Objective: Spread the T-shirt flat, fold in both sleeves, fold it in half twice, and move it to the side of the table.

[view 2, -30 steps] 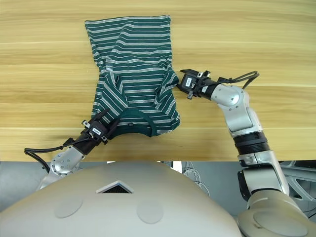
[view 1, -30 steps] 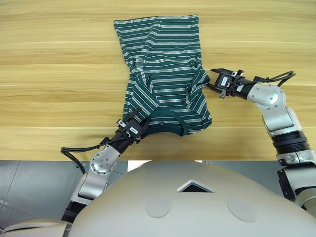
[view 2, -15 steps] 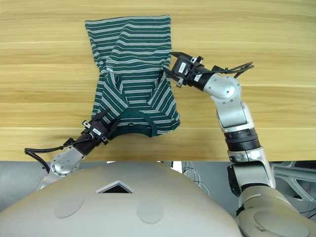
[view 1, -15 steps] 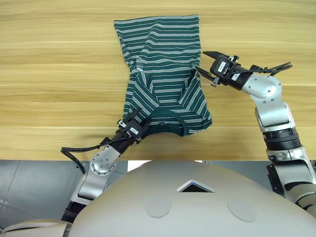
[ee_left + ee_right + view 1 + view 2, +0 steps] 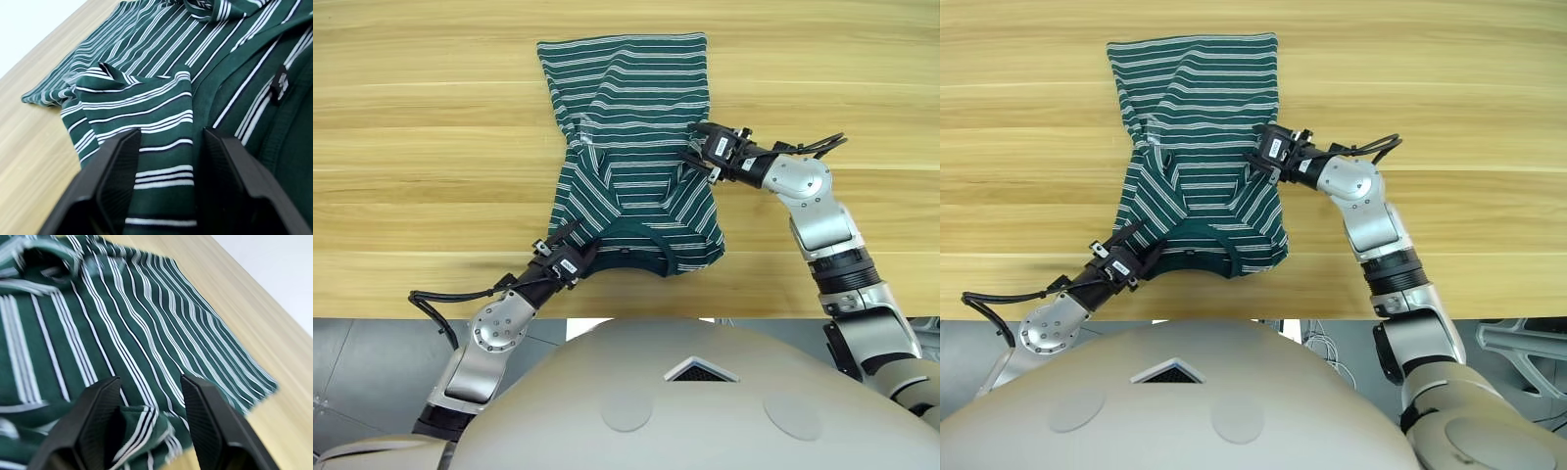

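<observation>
In the left eye view, the T-shirt (image 5: 631, 117) lies on the wooden table (image 5: 431, 117), green with white stripes. Its hem is at the far side and its collar (image 5: 646, 243) at the near side. The left gripper (image 5: 576, 245) is at the near corner of the shirt, just beside the collar, and it is part open at the cloth at the shoulder there. The right gripper (image 5: 697, 147) is at the opposite edge, further from the robot than the left one, and the body of the shirt lies between the two. It is part open at the sleeve, which is drawn in over the body of the shirt. Beyond both grippers the far half of the shirt lies rather flat, with some wrinkles along the edge on the left gripper's side.

In the left wrist view, the two black fingers (image 5: 117, 181) have a striped fold of cloth between them, and the cloth fills the gap. The rest of the shirt spreads out ahead of the fingertips.

In the right wrist view, the fingers (image 5: 98, 426) are part open around a small bunch of striped cloth. Ahead of them the shirt runs flat to its edge, and bare wood follows.
</observation>
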You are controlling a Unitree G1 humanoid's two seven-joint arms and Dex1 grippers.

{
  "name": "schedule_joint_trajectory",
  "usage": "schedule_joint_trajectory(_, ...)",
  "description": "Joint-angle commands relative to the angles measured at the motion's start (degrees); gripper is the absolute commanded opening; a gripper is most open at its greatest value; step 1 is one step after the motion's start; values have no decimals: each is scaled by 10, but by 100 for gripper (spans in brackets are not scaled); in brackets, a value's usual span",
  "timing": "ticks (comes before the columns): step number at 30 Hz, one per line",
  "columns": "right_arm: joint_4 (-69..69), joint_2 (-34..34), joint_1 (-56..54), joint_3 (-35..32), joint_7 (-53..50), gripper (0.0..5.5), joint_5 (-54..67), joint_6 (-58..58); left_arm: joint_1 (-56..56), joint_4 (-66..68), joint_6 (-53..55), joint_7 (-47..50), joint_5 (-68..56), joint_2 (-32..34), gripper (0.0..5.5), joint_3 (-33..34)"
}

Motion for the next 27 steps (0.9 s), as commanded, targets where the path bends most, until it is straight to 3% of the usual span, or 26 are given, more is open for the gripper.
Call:
schedule_joint_trajectory(1, 40, 21, -29, 0, 12, 227, 20, -43, -7, 14, 23, -8, 23, 21, 226, 24)
schedule_joint_trajectory(7, -19, 20, -14, -8, 72, 227, 89, -92, -29, -26, 8, -24, -34, 4, 226, 43)
schedule_joint_trajectory(12, -8, -48, -1, -59, 98, 227, 102, -127, -43, -127, 7, -52, -249, -36, 226, 87)
schedule_joint_trajectory(15, -4, -112, 42, -73, 148, 227, 110, -185, -44, -166, 1, -98, -385, -16, 226, 153)
schedule_joint_trajectory(19, 11, -186, 94, -75, 216, 283, 116, -223, -72, -1, -84, -206, -341, 84, 293, 275)
schedule_joint_trajectory(21, 6, -219, 121, -64, 268, 319, 134, -225, -94, 120, -136, -258, -304, 140, 325, 303)
schedule_joint_trajectory(24, 13, -240, 136, -43, 315, 378, 130, -229, -150, 268, -182, -313, -254, 207, 336, 299)
schedule_joint_trajectory(27, 6, -230, 132, -23, 313, 378, 105, -244, -201, 335, -222, -328, -189, 229, 336, 254)
